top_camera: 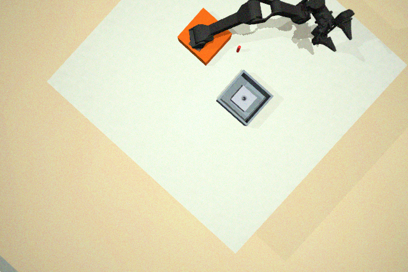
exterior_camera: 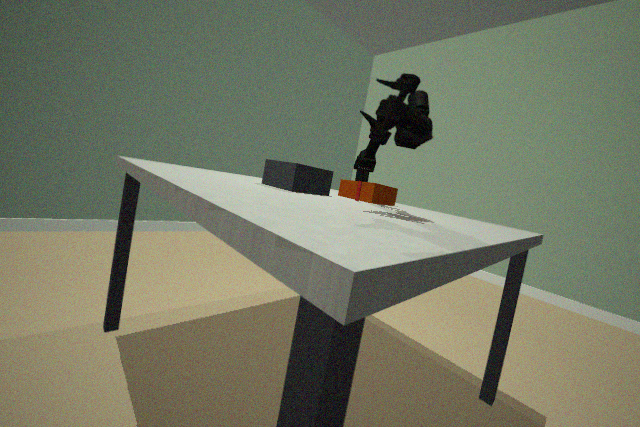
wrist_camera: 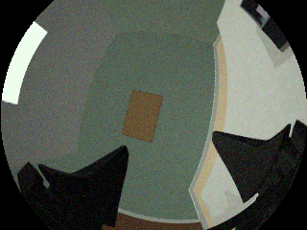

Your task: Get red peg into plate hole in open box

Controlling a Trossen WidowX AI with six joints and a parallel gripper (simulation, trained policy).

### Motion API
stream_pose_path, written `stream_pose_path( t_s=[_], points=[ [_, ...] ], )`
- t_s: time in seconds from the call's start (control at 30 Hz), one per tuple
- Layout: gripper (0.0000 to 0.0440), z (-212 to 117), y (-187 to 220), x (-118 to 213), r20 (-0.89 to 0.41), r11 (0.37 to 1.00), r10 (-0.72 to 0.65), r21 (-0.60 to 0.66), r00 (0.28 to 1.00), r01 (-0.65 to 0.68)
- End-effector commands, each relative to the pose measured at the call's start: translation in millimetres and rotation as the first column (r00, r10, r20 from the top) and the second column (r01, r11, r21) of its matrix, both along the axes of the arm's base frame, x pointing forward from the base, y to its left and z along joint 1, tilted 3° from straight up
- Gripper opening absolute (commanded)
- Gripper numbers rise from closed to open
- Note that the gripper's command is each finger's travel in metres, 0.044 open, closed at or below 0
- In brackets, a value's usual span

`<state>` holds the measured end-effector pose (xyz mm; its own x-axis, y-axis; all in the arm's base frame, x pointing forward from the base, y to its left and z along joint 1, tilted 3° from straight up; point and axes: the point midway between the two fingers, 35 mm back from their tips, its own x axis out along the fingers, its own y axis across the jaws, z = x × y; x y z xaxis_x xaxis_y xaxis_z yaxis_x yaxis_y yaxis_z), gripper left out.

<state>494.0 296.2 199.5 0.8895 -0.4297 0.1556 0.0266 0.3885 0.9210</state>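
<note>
Top view, peg: between the orange block (top_camera: 215, 46) (exterior_camera: 379, 193) and the open box (top_camera: 260, 85) (exterior_camera: 295, 177) (wrist_camera: 272, 30), the red peg (top_camera: 238, 48) (exterior_camera: 359, 190) stands on the table (top_camera: 148, 114) (exterior_camera: 289, 226) (wrist_camera: 259, 86), apart from both.
Top view, target: the pale plate (top_camera: 238, 98) lies inside the box, its hole (top_camera: 243, 98) unfilled.
Top view, pincer: the gripper (top_camera: 343, 45) (exterior_camera: 369, 96) (wrist_camera: 171, 144) is well apart from the peg, fingers wide open.
Exterior view, peg: upright and slim in front of the block.
Exterior view, arm: raised, its gripper high over the table, holding nothing.
Wrist view, fingers: spread, with wall and table edge beyond; no peg shows.
Handling, judged: probably light and stiff, perhaps slick, and easily toppled by a sideways nudge.
Hold, judged: pinch squarely across the upper sides, keeping the lower end free for the hole.
</note>
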Motion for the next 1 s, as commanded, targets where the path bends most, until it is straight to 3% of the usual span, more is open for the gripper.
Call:
stream_pose_path(
  t_s=[0.0,0.07,0.53,0.97],
  points=[
    [0.0419,2.4,0.2,2.2,-0.017,1.0,0.004,-0.026,1.0,-0.005],
    [0.044,6.8,-0.5,6.9,-0.055,0.996,0.011,-0.084,0.998,-0.015],
    [0.044,46.4,-27.2,31.5,-0.352,0.893,0.005,-0.42,0.936,-0.162],
    [0.044,65.5,-75.7,15.7,-0.645,0.734,-0.057,-0.545,0.762,-0.406]
  ],
)
